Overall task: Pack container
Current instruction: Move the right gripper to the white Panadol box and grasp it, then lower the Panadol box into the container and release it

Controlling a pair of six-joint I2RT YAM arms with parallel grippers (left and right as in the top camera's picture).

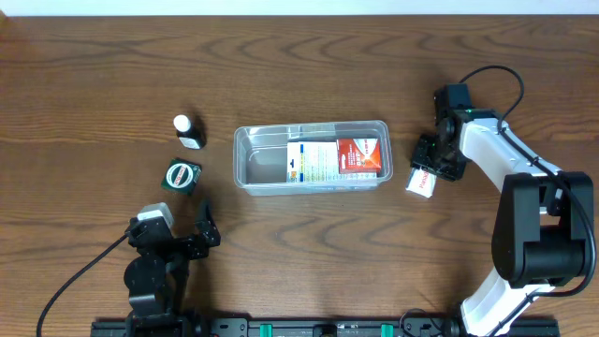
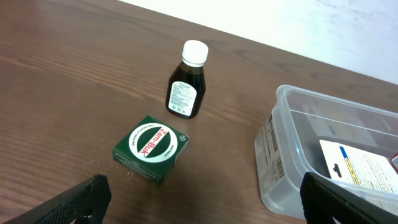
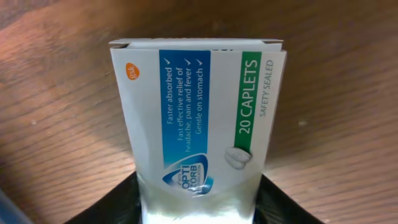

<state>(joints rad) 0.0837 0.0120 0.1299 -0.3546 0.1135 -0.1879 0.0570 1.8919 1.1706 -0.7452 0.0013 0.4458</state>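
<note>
White card printed in blue and green: that is the caplet box (image 3: 199,112) your right claw (image 1: 430,171) is clamped on. The fingers (image 3: 283,204) pinch one end, and the box's long axis runs straight out from them, with the "20 CAPLETS" face towards the wrist camera. From overhead, the box sits just off the right short end of the container (image 1: 257,168), near it but not touching. You cannot tell whether the box rests on the table (image 1: 94,75).

The container lies at mid-table, open side up, its long axis running left to right. A white and red carton (image 1: 339,157) lies flat in its right half, lengthwise with the tub.

Your left claw (image 2: 211,208) hangs with its fingers wide apart, holding nothing, near the front edge and left of the container. Ahead of it lies a green square box (image 2: 151,148), and beyond that stands an upright dark bottle (image 2: 186,84) with a white cap. Both are left of the container, apart from it and from each other.
</note>
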